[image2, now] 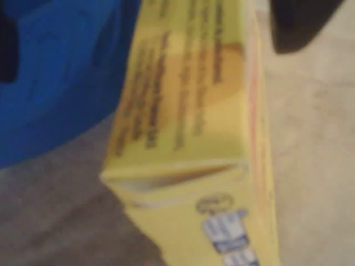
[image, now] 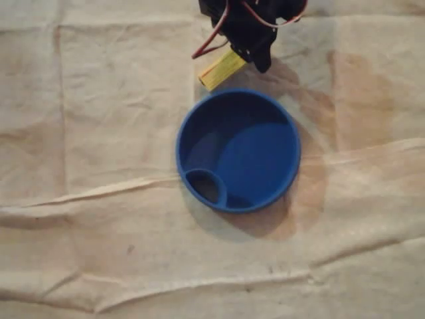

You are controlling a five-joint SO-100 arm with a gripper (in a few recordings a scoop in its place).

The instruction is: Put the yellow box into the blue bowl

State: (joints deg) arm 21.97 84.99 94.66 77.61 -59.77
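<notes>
Printed yellow box [image2: 188, 111] beside round blue bowl [image: 252, 159] on creased cloth [image: 99, 133]

Legible text: none.

Wrist view: the yellow box [image2: 188, 111] carries several lines of dark print along its long face, too blurred to read. The end face bears an oval outline mark [image2: 215, 204] and a small blue-and-white label [image2: 227, 235]. No characters can be made out on either.

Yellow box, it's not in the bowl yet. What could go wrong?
1. The long yellow cardboard box is just outside the rim of the round blue plastic bowl; it rests on the wrinkled beige cloth.
2. The black gripper is open around only one end, so the box might tilt and catch the rim.
</notes>
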